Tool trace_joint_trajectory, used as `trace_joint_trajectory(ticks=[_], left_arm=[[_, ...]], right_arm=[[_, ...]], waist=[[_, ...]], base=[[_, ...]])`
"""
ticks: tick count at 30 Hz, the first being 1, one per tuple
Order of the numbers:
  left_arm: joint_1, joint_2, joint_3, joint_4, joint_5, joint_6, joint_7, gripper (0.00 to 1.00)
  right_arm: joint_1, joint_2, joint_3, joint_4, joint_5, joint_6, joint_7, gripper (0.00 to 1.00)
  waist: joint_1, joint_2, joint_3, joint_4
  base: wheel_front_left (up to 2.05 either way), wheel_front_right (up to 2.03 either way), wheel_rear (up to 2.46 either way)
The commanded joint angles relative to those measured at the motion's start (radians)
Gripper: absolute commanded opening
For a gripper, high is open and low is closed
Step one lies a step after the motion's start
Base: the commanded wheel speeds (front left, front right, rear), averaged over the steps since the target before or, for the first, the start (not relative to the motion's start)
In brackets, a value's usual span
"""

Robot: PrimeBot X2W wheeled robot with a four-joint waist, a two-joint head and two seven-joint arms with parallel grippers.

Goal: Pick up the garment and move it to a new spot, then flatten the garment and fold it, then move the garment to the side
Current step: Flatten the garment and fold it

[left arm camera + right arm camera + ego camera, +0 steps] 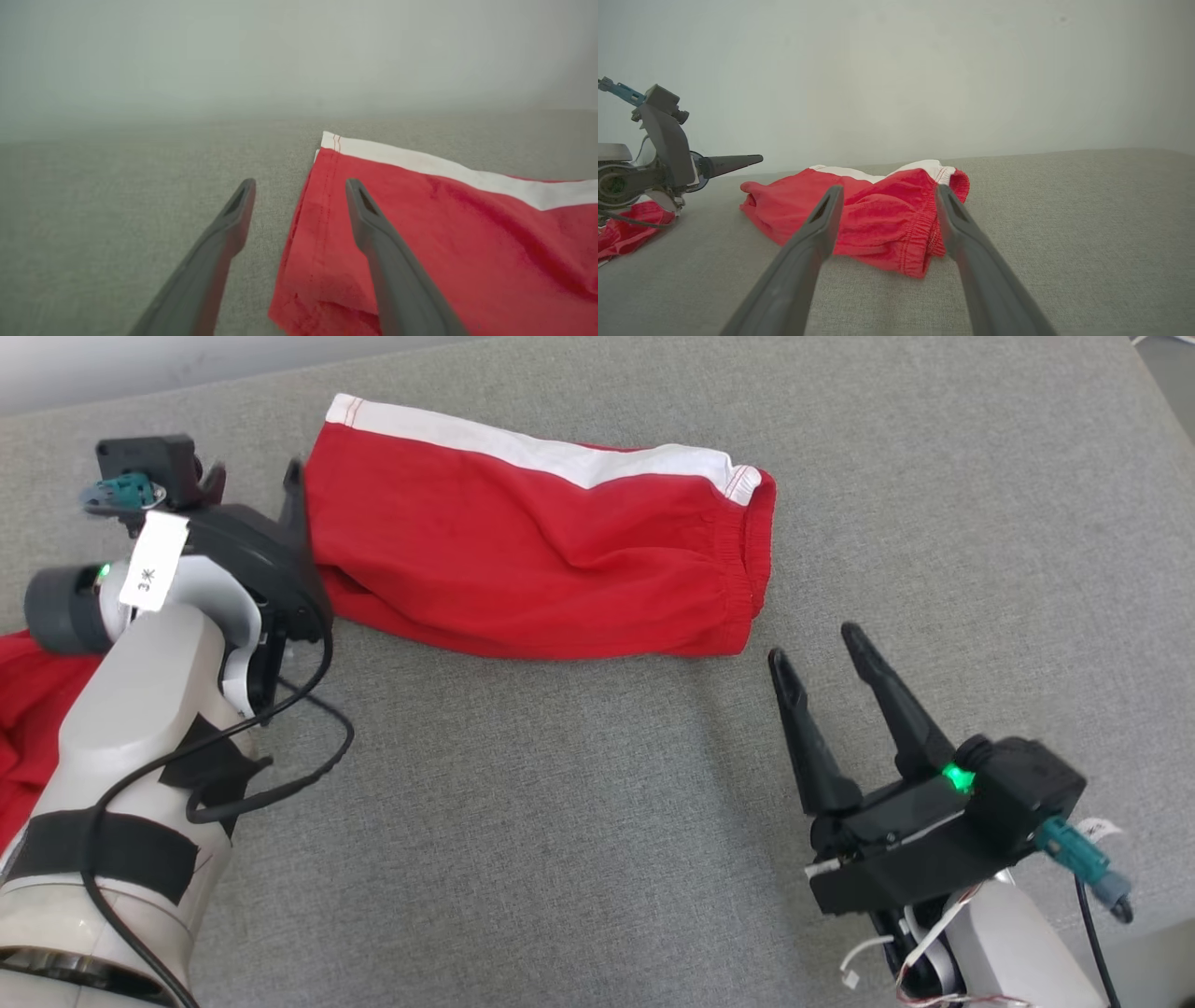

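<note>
Garment: the red cotton shorts with a white side stripe (pixel 532 551) lie on the grey woven surface (pixel 560 821). Their long axis runs across me, hem end to my left and elastic waistband end to my right.
Left claw: my left claw (pixel 299 186) is spread and empty, straddling the hem edge. One finger sits over red cloth, the other over bare grey.
Right claw: my right claw (pixel 814 649) is also spread and empty. It points at the waistband corner, near it but apart.
Nearer arm: the left, already at the cloth.
Pose: left wrist low, fingers lying along the hem; right forearm rises from my lower right.
Next, I judge: close the left on the hem and bring the right up to the waistband.
</note>
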Motion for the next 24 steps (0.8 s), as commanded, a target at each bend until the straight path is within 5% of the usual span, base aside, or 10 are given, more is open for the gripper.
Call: trace_joint_trajectory(ticks=[1,24], left_arm=[[0.001,0.004,-0.005,0.017,-0.005,0.006,0.026,1.00],[0.057,-0.036,-0.010,0.075,-0.080,-0.057,0.227,1.00]], right_arm=[[0.015,-0.002,-0.002,0.002,-0.028,0.000,-0.005,1.00],[0.054,-0.001,-0.044,0.015,-0.019,0.000,0.001,1.00]], waist=[[0.0001,0.0000,0.003,-0.002],[0.0001,0.0000,0.006,0.023]], base=[[0.00,0.00,0.00],[0.00,0.00,0.00]])
